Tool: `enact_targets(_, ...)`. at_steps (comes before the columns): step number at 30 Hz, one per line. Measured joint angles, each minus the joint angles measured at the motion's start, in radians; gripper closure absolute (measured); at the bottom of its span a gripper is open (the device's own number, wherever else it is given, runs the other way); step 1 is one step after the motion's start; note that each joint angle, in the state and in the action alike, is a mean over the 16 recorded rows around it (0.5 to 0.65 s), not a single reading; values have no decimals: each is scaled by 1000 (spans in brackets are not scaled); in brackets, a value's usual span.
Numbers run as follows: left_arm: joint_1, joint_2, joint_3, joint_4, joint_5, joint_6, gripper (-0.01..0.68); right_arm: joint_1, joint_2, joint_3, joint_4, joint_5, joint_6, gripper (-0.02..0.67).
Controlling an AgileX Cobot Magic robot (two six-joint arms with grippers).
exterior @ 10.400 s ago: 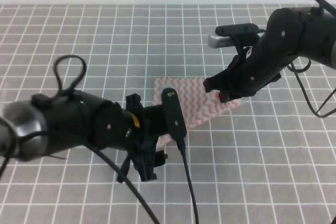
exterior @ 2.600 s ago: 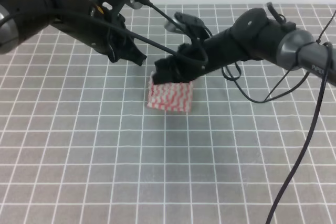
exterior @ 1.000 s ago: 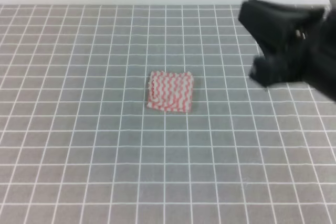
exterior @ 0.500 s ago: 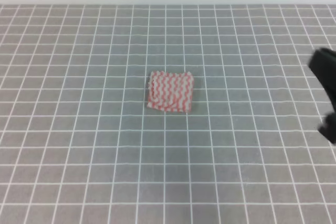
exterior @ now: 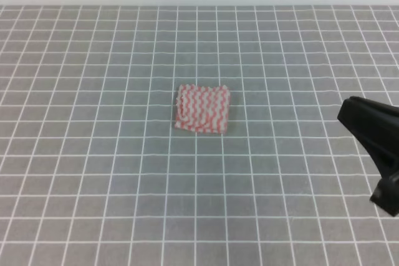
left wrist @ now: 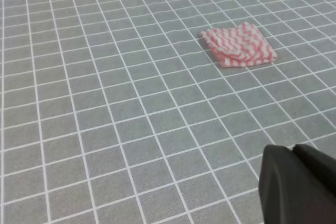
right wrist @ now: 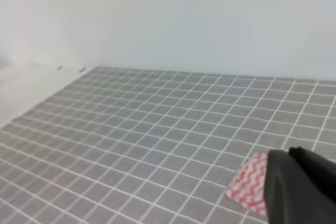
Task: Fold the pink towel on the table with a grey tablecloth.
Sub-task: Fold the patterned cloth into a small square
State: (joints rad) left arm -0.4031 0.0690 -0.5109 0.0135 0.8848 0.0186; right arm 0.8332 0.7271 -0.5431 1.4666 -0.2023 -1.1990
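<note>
The pink towel lies folded into a small, roughly square pad near the middle of the table with a grey tablecloth. Nothing touches it. It also shows in the left wrist view and, partly hidden behind the gripper, in the right wrist view. My left gripper is far back from the towel, jaws together and empty. My right gripper is also back from it, jaws together and empty. A black part of the right arm shows at the right edge of the exterior view.
The grey gridded cloth runs to a white wall at the far side. A pale surface lies beyond the cloth's far left corner in the right wrist view. No other objects show.
Both arms have let go of the folded towel and drawn back. The right arm swung out to the right and now shows lower at the right edge. The towel has not moved.
</note>
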Motion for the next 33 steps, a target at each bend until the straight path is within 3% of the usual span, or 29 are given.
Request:
enact_targets(14, 0, 0, 0, 0, 1, 0, 673, -35, -112, 141, 116, -241, -285, 665)
enact_targets(19, -1, 0, 0, 3, 1, 0, 673, -293, -297, 242, 127, -119, -345, 665)
enact_targets(23, -1, 1, 0, 8, 0, 1, 673, -500, -430, 317, -187, 52, -56, 666)
enact_targets(30, -2, 2, 1, 27, -2, 1, 672, -826, -623, 450, -874, 410, 642, 666)
enact_targets(33, -2, 2, 2, 34, -2, 1, 672, -826, -649, 479, -1189, 464, 970, 666)
